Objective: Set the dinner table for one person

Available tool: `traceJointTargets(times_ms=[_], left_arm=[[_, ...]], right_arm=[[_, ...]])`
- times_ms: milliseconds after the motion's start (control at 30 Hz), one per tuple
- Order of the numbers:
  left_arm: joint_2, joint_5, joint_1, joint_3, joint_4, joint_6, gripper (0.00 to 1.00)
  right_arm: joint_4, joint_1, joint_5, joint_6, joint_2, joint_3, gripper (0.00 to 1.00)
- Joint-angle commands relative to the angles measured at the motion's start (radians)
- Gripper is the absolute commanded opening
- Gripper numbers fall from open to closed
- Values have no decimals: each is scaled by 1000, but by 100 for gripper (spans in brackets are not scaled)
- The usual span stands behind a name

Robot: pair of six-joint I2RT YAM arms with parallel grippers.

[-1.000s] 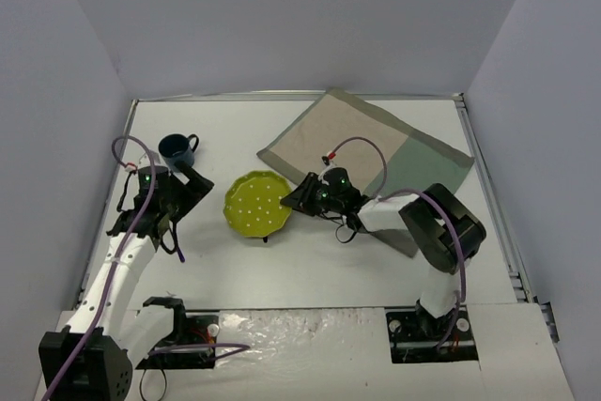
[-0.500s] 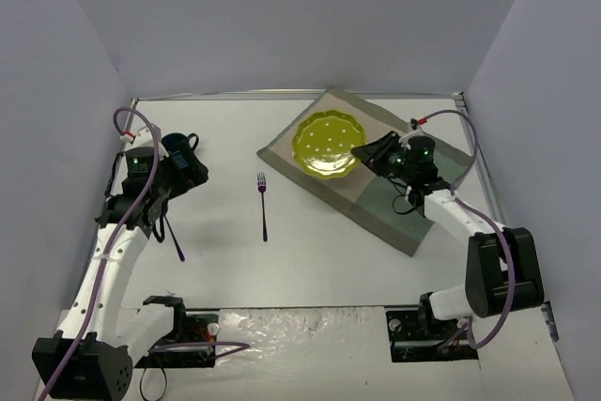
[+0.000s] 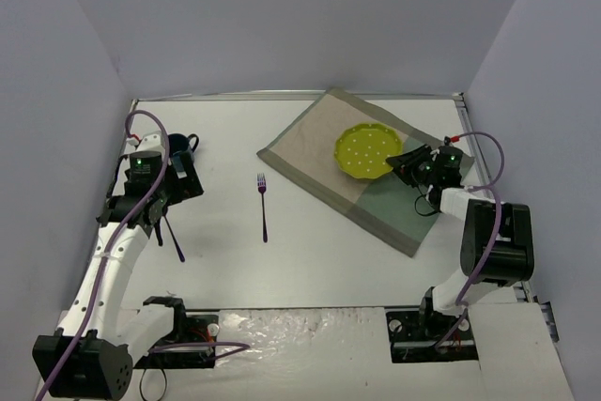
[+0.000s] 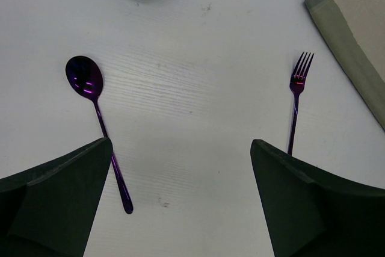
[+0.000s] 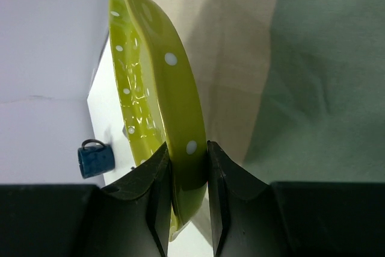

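Right fingers [image 5: 150, 203] pinch the green plate [image 5: 159, 88] over the placemat [image 5: 313, 88]

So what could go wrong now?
1. The plate is pinched only at its rim by the right fingers, so it might slip or tip onto the placemat.
2. The left fingers hang open between the spoon and the fork. Coming down, they might knock either one askew.

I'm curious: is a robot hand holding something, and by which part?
The right gripper pinches the green plate by its rim; the left gripper holds nothing.
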Motion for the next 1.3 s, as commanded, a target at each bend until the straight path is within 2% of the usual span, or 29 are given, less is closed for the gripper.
traceJointTargets(times_ms=[0,1000,1267], left_arm=[[-15,-18,8,14,25,28,97],[-14,-5,8,2,33,22,97],[-12,20,8,0,33,18,97]], right_arm=[[267,-4,-107,35,34,54,0],[460,1,-126,117,245,89,0],[432,-1,-95,69,272,67,0]])
